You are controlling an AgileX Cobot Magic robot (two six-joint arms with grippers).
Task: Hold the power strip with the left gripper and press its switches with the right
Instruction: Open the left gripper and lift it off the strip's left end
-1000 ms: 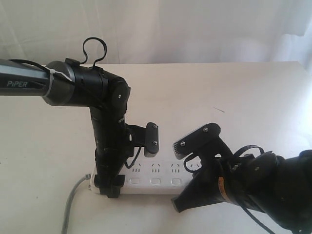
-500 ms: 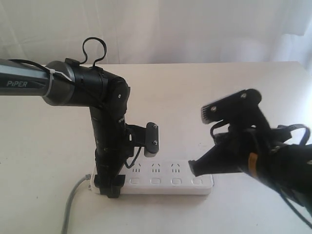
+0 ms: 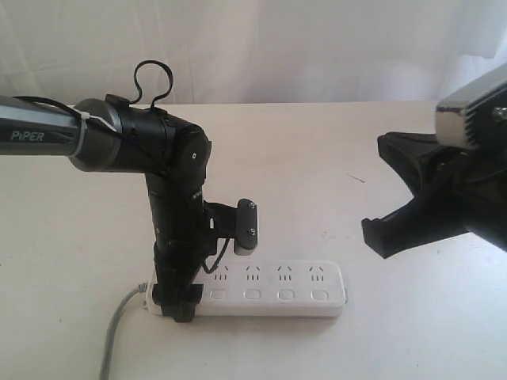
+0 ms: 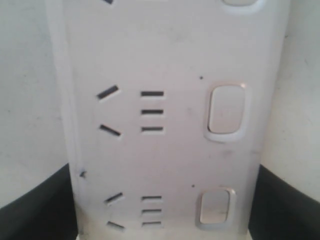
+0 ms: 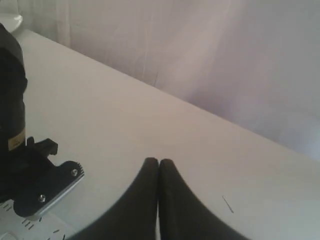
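Robot test bench in a lab-like room

A bare white tabletop (image 3: pixel 333 150) stands before a plain white curtain (image 3: pixel 277 47) that closes off the whole background. Two black robot arms reach over it. The left arm (image 3: pixel 170 214) has a grey sleeve (image 3: pixel 40 134) lettered "PiPER", a white zip tie (image 3: pixel 83 125) and a looped black cable (image 3: pixel 154 75). The bulky right arm (image 3: pixel 444 198) carries a silver-grey metal block (image 3: pixel 471 111). On the tabletop lies a white power strip (image 3: pixel 273 289) with a grey cord (image 3: pixel 115 332).
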